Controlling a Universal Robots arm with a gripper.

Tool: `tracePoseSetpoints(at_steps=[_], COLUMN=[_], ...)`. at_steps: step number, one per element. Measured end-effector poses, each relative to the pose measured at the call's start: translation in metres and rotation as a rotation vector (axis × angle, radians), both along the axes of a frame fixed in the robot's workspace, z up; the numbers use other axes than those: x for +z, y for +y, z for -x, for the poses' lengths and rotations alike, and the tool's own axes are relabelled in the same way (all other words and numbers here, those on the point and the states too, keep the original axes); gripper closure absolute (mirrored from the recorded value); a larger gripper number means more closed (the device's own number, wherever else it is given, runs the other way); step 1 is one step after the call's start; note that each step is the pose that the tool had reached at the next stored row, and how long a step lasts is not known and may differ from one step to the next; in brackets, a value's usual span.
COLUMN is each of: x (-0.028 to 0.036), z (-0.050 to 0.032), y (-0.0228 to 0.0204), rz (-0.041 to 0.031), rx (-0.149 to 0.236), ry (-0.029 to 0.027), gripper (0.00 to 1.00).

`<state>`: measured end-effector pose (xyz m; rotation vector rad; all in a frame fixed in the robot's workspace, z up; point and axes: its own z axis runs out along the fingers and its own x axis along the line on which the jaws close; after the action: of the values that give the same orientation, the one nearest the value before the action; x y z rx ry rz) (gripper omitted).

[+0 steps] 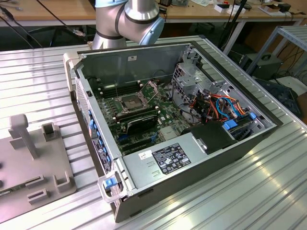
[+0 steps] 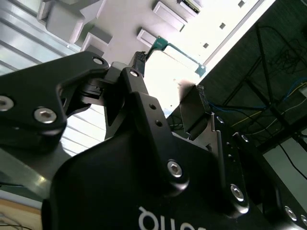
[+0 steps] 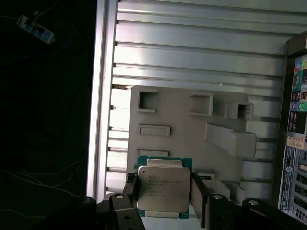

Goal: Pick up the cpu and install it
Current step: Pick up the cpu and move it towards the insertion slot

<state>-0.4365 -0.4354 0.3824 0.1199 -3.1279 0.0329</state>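
Holding the cpu point(image 3: 162, 188) clamped edge-to-edge in the fingers point(image 3: 196, 196), above the grey fixture point(image 3: 182, 129) on the worktop point(image 3: 192, 48). Likely mid-carry; ahead, needing square, level alignment over the socket point(image 1: 130, 101) inside the computer case point(image 1: 134, 62).

- Computer case point(image 1: 129, 67) on the desk point(image 1: 249, 201).
- Holder plate point(image 1: 19, 163) beside it, at the desk's edge on the exterior view's left.
- cpu point(image 3: 162, 188) between the fingers point(image 3: 197, 196), over that plate.
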Motion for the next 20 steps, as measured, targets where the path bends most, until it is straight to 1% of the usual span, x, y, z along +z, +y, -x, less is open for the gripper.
tracePoseSetpoints(at_steps=[9,20], x=[0.0000,0.0000], z=[-0.0050,-0.0084], y=[0.0000,0.0000], rz=[0.0000,0.0000], rx=[0.000,0.000], ry=[0.0000,0.0000], gripper=[0.45,0.45])
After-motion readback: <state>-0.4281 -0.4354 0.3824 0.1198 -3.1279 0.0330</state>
